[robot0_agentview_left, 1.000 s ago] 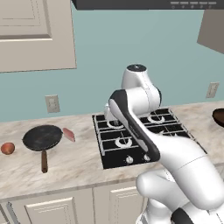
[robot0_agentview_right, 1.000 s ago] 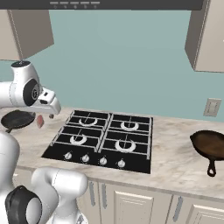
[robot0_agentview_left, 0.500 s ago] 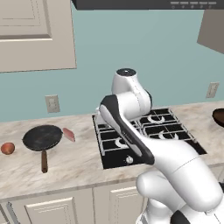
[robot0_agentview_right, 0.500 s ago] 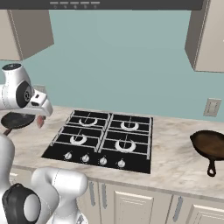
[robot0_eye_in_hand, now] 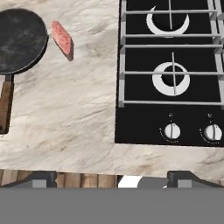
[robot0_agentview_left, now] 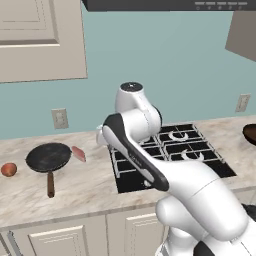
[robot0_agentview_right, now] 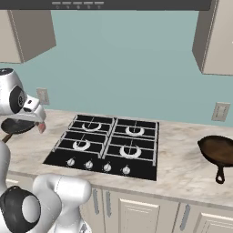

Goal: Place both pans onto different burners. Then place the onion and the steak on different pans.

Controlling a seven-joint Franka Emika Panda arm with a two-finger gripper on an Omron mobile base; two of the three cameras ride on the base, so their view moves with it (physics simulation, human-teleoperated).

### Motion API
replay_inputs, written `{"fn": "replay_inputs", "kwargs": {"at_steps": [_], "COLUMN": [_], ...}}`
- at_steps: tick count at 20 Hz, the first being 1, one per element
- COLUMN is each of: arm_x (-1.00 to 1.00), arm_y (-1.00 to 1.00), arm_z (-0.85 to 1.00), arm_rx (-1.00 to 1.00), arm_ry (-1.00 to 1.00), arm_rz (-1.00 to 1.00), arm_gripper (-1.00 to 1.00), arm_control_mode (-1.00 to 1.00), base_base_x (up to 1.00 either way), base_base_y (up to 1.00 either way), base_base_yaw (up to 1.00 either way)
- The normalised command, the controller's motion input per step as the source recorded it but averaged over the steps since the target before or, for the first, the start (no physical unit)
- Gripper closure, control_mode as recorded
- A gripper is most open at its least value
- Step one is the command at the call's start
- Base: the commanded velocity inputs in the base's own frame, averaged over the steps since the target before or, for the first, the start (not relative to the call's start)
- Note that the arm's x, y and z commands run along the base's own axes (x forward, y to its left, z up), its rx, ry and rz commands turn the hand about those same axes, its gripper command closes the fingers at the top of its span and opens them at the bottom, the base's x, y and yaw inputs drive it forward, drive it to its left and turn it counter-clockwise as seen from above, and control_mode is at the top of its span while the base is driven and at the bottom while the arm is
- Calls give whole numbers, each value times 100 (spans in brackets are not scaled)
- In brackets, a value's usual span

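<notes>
The arm (robot0_agentview_left: 150, 165) is glossy white, made of thick rounded segments which look like smooth tubes. A black band runs along one long link, from about 10 o'clock to 4 o'clock in the left base view, and marks the seam between two shells. The top joint has a round dark grey cap (robot0_agentview_left: 131, 87). In the right base view, a white joint housing (robot0_agentview_right: 13, 93) carries a dark circular disc on its side. Lower, the base body (robot0_agentview_right: 54, 195) is also white and rounded, with a big dark grey ball-like part at 7 o'clock. No cables are visible.
</notes>
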Motion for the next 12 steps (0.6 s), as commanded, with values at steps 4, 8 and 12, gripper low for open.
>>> {"fn": "replay_inputs", "kwargs": {"at_steps": [4,8,12], "arm_x": [-2,-3,-3], "arm_y": [35,35,35], "arm_z": [-8,-8,-10], "arm_rx": [1,1,0], "arm_ry": [0,0,0], "arm_rz": [0,0,0], "arm_gripper": [-100,-100,-100], "arm_control_mode": [-100,-100,-100], "base_base_x": [0,0,0], "base_base_y": [0,0,0], "base_base_yaw": [0,0,0]}}
